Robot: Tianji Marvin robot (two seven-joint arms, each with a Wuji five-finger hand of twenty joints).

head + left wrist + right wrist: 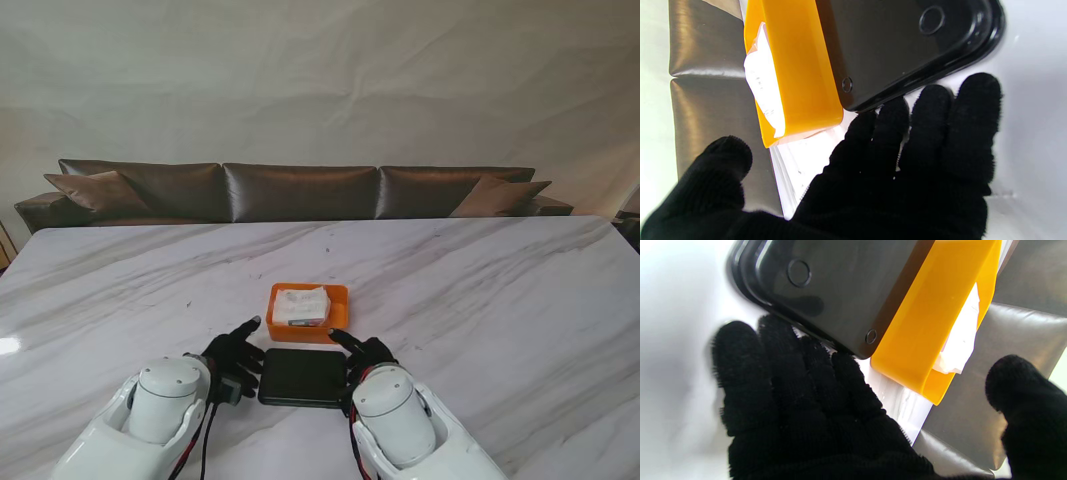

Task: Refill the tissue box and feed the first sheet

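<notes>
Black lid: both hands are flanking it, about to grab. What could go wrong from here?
1. The black lid lies flat and glossy on the marble table; the gloved fingertips might slip off its low edge.
2. It sits right beside the orange box; lifting may nudge the box.
3. The tissue pack sits a little above the rim, so the lid may not seat.
</notes>
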